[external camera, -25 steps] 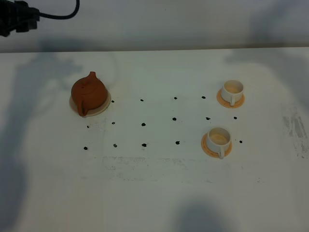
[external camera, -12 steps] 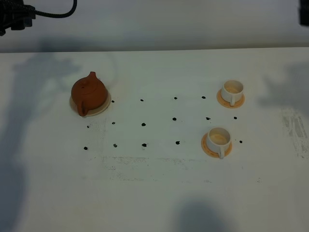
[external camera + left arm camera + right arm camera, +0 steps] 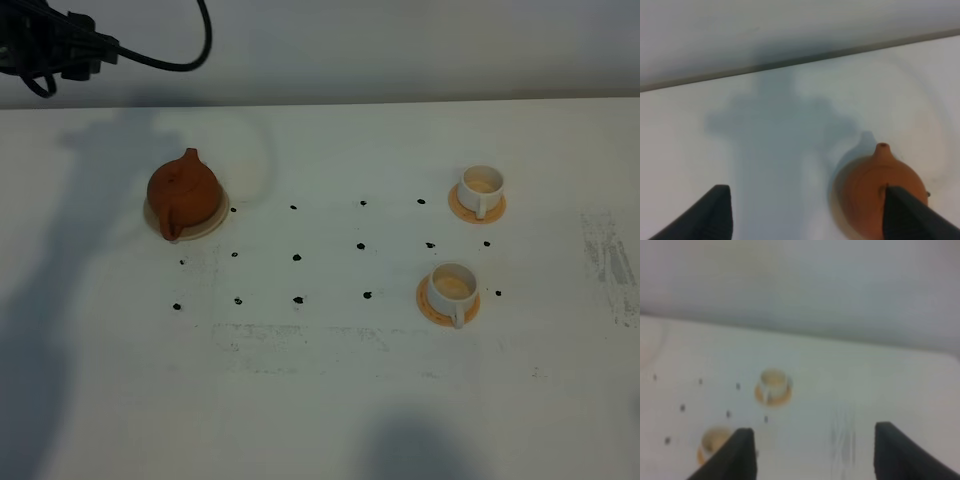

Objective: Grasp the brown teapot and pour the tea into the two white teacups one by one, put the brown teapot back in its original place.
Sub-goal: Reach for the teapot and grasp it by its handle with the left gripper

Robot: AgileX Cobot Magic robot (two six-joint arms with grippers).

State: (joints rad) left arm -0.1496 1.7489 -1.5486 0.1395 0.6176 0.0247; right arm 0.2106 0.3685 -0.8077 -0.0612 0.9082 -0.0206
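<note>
**Black fingers (image 3: pixel 715 215) spread wide, brown teapot (image 3: pixel 184 190) on its disc**

The left gripper (image 3: pixel 807 220) holds its two fingers far apart, and nothing is gripped between them. It hangs above the white table (image 3: pixel 320 400). In its wrist view one finger covers a small part of the brown teapot, whose spout points away from the gripper. The high view shows this arm only at the far left corner, well apart from the pot, with a black cable (image 3: pixel 170 60) looping from it.

The right gripper (image 3: pixel 812 455) is also wide and holds nothing. Its wrist view is blurred, but both cups show beyond the fingers.

The brown teapot stands upright on the beige disc (image 3: pixel 218 222), on the left part of the table. Its lid is on and its handle is turned toward the near edge. On the right part stand the far cup (image 3: pixel 481 187) and the near cup (image 3: pixel 453 285), both upright, each on its own orange coaster (image 3: pixel 428 305). The inside of each cup looks pale brown. Rows of black dots (image 3: pixel 297 257) lie on the table between the pot and the cups.
</note>
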